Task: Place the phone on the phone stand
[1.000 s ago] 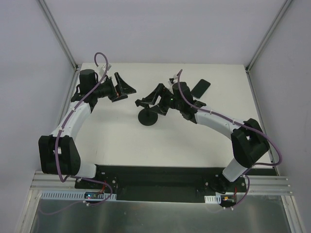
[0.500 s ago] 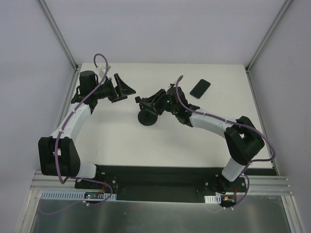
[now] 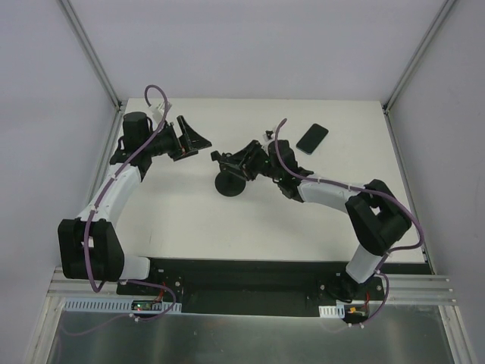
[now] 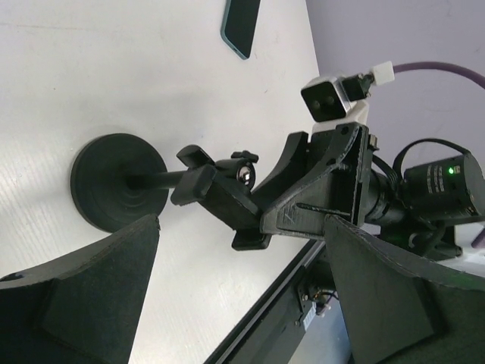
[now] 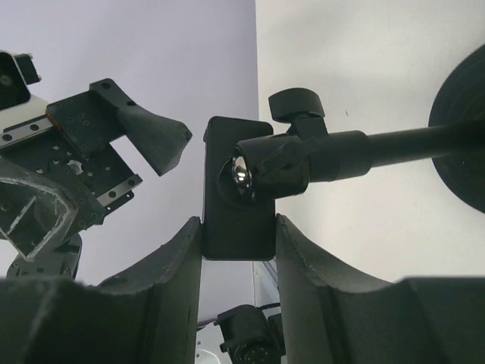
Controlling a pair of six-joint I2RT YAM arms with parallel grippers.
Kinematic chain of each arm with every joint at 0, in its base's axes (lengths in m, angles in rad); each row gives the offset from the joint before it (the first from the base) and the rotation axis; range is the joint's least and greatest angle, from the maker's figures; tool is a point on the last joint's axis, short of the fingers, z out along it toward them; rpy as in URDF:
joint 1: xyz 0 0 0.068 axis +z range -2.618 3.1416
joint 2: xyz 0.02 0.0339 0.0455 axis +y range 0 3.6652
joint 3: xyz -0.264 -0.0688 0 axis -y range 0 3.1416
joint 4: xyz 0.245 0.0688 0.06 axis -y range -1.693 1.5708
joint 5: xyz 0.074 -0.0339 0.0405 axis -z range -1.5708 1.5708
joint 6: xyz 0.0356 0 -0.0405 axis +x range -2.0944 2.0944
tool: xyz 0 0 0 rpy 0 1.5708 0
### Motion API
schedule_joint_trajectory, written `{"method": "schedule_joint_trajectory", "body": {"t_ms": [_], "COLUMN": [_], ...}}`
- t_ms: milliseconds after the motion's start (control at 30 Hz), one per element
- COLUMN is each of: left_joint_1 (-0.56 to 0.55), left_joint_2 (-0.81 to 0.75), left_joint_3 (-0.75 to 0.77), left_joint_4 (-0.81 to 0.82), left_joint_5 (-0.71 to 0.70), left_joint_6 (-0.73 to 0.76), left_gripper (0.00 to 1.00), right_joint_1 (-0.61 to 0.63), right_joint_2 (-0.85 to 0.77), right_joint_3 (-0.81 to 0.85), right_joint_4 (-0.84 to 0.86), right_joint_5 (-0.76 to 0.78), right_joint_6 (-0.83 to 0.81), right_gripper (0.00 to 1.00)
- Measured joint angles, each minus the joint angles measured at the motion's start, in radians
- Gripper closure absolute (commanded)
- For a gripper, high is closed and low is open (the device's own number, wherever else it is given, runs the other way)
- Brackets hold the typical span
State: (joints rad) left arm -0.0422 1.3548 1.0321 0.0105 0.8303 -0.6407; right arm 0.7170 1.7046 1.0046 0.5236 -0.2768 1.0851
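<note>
The phone [image 3: 312, 138] lies flat on the table at the back right, apart from both grippers; it also shows at the top of the left wrist view [image 4: 241, 23]. The phone stand [image 3: 231, 184] stands mid-table on its round base [image 4: 117, 182]. My right gripper [image 3: 229, 161] is shut on the stand's flat clamp head [image 5: 236, 205], with both fingers pressed against the head's sides. The stem [image 5: 402, 148] runs off to the right. My left gripper [image 3: 191, 136] hangs open at the back left, a short way from the stand, with nothing between its fingers [image 4: 91, 288].
The enclosure's grey walls rise close behind and beside the table. The table's left edge [image 3: 114, 152] runs just past my left gripper. A black rail [image 3: 242, 277] carrying the arm bases lines the near edge.
My right gripper has closed from wide open onto the stand's clamp head, and its arm has reached further left and lower. The left gripper has barely shifted.
</note>
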Motion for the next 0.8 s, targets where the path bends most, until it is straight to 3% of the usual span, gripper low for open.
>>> {"method": "schedule_joint_trajectory", "body": {"t_ms": [200, 367, 500, 667, 767, 800], "left_joint_1": [-0.005, -0.005, -0.008, -0.068, -0.124, -0.151], "left_joint_2": [-0.023, -0.037, -0.031, 0.014, 0.014, 0.012], "left_joint_3": [-0.034, -0.034, -0.034, -0.03, -0.039, -0.04], "left_joint_4": [-0.002, 0.004, 0.008, 0.001, -0.01, -0.011], "left_joint_5": [-0.002, 0.0, 0.023, 0.061, 0.049, 0.039], "left_joint_6": [-0.004, -0.008, -0.005, 0.032, 0.081, 0.105], "left_gripper": [0.11, 0.12, 0.1, 0.06, 0.13, 0.2], "right_joint_1": [-0.055, -0.105, -0.153, -0.198, -0.217, -0.225], "right_joint_2": [0.065, 0.09, 0.09, 0.101, 0.115, 0.121], "right_joint_3": [-0.026, 0.002, 0.044, 0.145, 0.186, 0.198], "right_joint_4": [0.172, 0.169, 0.079, -0.106, -0.168, -0.186], "right_joint_5": [-0.174, -0.33, -0.445, -0.554, -0.612, -0.635], "right_joint_6": [-0.069, -0.15, -0.238, -0.388, -0.445, -0.46], "right_gripper": [0.99, 0.99, 0.99, 0.89, 0.78, 0.77]}}
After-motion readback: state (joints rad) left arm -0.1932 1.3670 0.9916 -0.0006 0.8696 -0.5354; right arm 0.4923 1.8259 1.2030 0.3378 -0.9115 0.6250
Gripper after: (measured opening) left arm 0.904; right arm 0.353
